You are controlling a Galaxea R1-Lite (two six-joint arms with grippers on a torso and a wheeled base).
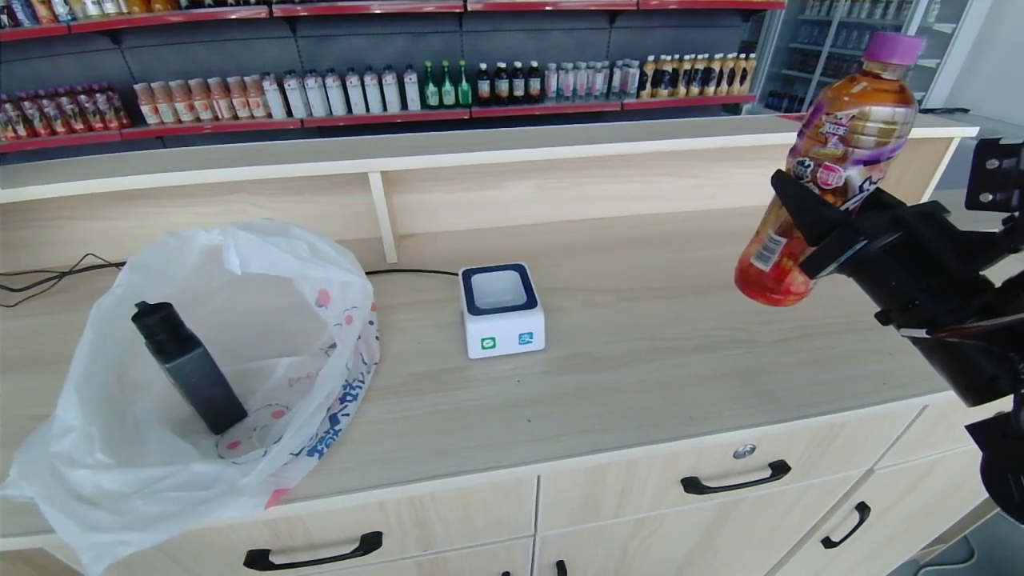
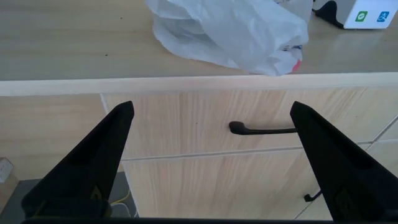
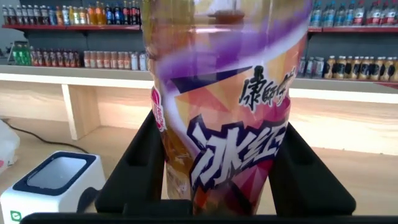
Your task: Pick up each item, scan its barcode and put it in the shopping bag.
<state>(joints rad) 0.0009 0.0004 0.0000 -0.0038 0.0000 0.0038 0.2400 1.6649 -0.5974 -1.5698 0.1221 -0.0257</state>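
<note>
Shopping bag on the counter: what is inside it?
One dark capped container stands tilted inside the shopping bag, resting on its printed bottom. The bag's crumpled near folds cover the lower inside, so anything lying there cannot be seen.

Set in a shop, brightly and evenly lit. Across the middle of the frame, a pale wood-grain counter (image 1: 680,336), backed by a raised ledge (image 1: 480,150) on an upright divider (image 1: 383,216). Along the lower edge, drawers (image 1: 640,480) with black handles (image 1: 736,482). Across the top, dark wall shelves (image 1: 384,118) with red edges, lined with drink bottles (image 1: 320,94). In the upper right corner, a glass-door cooler (image 1: 808,56).
</note>
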